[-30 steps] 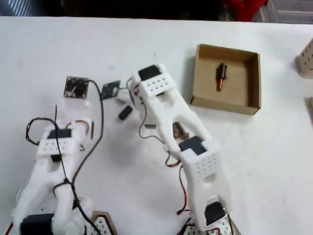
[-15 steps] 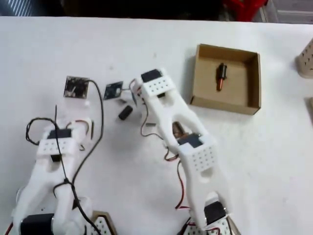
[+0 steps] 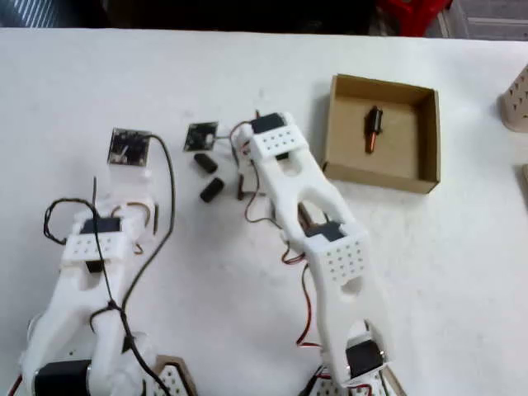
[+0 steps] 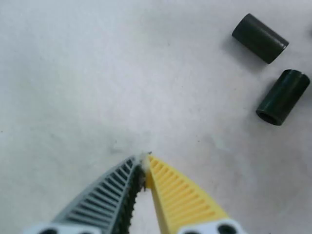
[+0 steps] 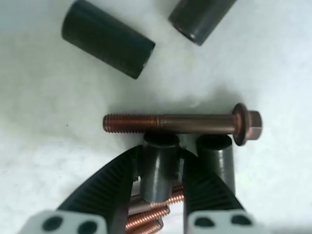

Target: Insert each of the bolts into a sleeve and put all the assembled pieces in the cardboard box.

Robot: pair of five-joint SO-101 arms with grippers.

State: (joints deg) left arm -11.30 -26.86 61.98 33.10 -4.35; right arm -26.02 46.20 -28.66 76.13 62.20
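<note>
Bolt (image 5: 180, 123) is stiff copper-coloured metal and the sleeves (image 3: 206, 162) are dark hard tubes. Both are probably light, smooth and quick to roll, so grip a sleeve across its round side near the middle and the bolt on its plain shank. High view: cardboard box (image 3: 375, 176) at upper right with one assembled piece (image 3: 373, 129) lying inside. Two loose sleeves lie left of centre on the table (image 3: 462, 272), just beside the right arm's front end. Left arm at lower left, well apart from the box. Left wrist view: left gripper (image 4: 145, 163) at bottom centre, jaws together, gripping nothing, with the two sleeves at upper right, apart from it. Right wrist view: right gripper (image 5: 162, 153) at bottom centre, jaws partly apart and clamped on a held sleeve (image 5: 158, 170). A spare sleeve (image 5: 217, 158) sits just beside it. The bolt lies crosswise just past the tips, head at right. Threaded ends (image 5: 148, 210) show low between the jaws.
</note>
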